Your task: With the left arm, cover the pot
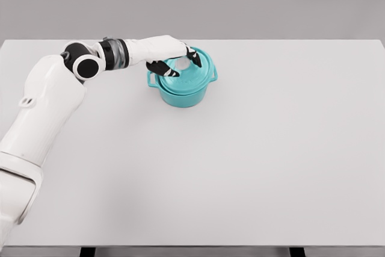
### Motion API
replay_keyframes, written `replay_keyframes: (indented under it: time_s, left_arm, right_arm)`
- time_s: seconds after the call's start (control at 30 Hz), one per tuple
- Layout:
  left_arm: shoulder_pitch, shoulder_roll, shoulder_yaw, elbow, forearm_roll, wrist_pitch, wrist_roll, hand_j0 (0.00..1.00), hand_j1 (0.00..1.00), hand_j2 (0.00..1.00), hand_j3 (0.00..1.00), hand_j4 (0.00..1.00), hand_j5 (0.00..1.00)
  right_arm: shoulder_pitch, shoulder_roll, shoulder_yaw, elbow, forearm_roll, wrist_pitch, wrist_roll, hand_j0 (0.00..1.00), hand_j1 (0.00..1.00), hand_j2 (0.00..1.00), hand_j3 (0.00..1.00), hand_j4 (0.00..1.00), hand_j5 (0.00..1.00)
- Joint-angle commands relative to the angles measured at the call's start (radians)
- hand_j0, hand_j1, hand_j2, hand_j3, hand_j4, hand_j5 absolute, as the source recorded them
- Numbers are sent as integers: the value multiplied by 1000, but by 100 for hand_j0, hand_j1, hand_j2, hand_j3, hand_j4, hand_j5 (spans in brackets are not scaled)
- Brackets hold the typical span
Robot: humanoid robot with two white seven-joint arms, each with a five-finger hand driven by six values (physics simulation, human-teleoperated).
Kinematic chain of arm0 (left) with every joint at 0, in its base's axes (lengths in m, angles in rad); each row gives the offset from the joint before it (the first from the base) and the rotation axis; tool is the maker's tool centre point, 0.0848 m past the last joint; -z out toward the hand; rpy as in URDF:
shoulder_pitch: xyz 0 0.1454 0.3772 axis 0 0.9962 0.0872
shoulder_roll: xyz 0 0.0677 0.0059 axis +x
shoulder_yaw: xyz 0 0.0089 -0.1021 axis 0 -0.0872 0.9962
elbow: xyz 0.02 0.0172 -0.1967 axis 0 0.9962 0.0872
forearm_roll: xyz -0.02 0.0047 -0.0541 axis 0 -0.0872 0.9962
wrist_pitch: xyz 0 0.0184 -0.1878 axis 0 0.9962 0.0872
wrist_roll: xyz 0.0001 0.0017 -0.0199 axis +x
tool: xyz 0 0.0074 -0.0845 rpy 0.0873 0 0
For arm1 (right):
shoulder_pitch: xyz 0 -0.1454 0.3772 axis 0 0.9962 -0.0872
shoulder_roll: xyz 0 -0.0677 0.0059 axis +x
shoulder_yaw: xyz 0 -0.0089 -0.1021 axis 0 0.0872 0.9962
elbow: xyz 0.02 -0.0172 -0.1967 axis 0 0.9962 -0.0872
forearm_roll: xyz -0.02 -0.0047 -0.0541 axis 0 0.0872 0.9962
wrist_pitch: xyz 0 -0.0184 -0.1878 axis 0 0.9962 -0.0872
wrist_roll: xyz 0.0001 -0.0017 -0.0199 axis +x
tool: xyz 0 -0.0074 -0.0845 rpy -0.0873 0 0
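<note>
Pot point(183, 93), teal, sits on a white worktop point(271, 148) with its lid point(195, 76) on top. The left hand point(178, 61) grasps the lid's knob, fingers curled around it.

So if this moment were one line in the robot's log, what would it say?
left hand: fingers around lid knob | lid: on teal pot | table: white

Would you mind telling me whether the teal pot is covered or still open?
Covered: the teal lid sits on the pot, slightly tilted, with the left robot hand around its knob.
</note>
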Motion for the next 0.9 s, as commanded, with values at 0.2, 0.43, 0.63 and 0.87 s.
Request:
replay_keyframes:
  time_s: [0.2, 0.43, 0.63, 0.87]
  left_arm:
    - [0, 0, 2, -2, 8, 3, 0, 69, 69, 69, 69, 69, 69]
    - [0, 0, 3, -5, 11, 3, 0, 71, 71, 71, 71, 71, 71]
    - [-2, 3, 6, -31, 15, 3, 0, 75, 75, 75, 75, 75, 75]
    - [2, 69, 17, -110, 34, 3, 0, 80, 80, 80, 80, 80, 80]
  right_arm:
    - [0, 0, 0, 0, 0, 0, 0, 100, 100, 100, 100, 100, 100]
    - [0, 0, 0, 0, 0, 0, 0, 100, 100, 100, 100, 100, 100]
    - [0, 0, 0, 0, 0, 0, 0, 100, 100, 100, 100, 100, 100]
    - [0, 0, 0, 0, -1, 0, 0, 100, 100, 100, 100, 100, 100]
